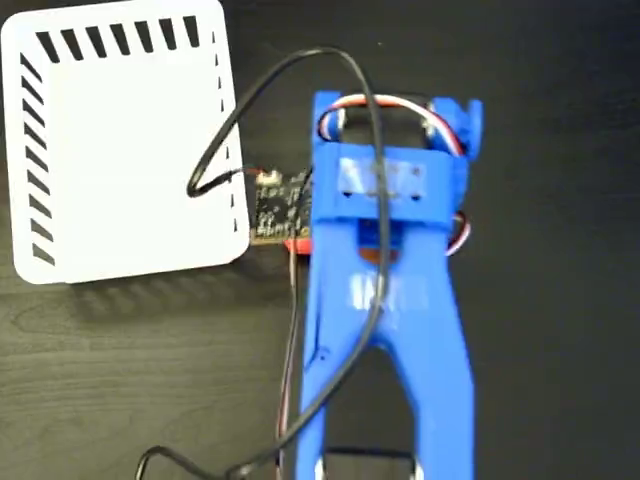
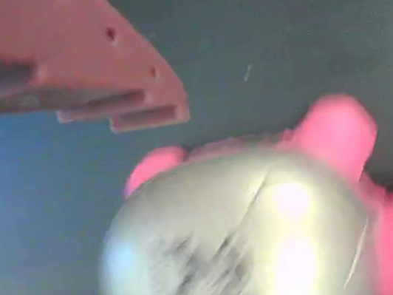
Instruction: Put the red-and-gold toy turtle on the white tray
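Fixed view: even overhead light, moderately bright; the dark table (image 1: 560, 300) swallows detail and reads near black toward 3 o'clock. The white tray (image 1: 125, 140) at 10 o'clock is close to overexposed, with a soft shadow along its lower edge. The blue arm (image 1: 385, 290) is slightly soft, with pale glare patches on its upper face. Wrist view: heavily blurred and out of focus throughout. The red-and-gold toy turtle (image 2: 233, 239) fills 6 o'clock, its shell showing bright specular highlights and a smeared dark mark. The finger (image 2: 95, 74) at 11 o'clock looks washed out, and a bluish cast tints the 9 o'clock side.

Blue arm (image 1: 385, 300) stretched over table
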`<state>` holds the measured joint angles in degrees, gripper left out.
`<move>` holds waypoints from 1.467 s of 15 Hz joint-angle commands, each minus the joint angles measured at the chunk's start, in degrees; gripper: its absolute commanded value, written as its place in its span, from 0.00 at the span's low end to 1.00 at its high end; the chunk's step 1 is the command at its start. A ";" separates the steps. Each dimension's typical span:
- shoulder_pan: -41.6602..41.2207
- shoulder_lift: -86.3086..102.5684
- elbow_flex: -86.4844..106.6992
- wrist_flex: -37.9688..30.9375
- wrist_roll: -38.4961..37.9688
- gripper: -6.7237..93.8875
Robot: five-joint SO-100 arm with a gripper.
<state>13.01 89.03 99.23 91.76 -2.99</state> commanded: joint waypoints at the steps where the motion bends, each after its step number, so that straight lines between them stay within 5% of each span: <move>1: 1.58 0.53 1.49 -2.55 -2.37 0.69; 18: 2.81 -2.64 12.92 -18.02 -5.01 0.68; 22: 3.69 -4.04 12.57 -19.78 -5.19 0.59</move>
<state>16.08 83.50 112.50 71.81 -7.73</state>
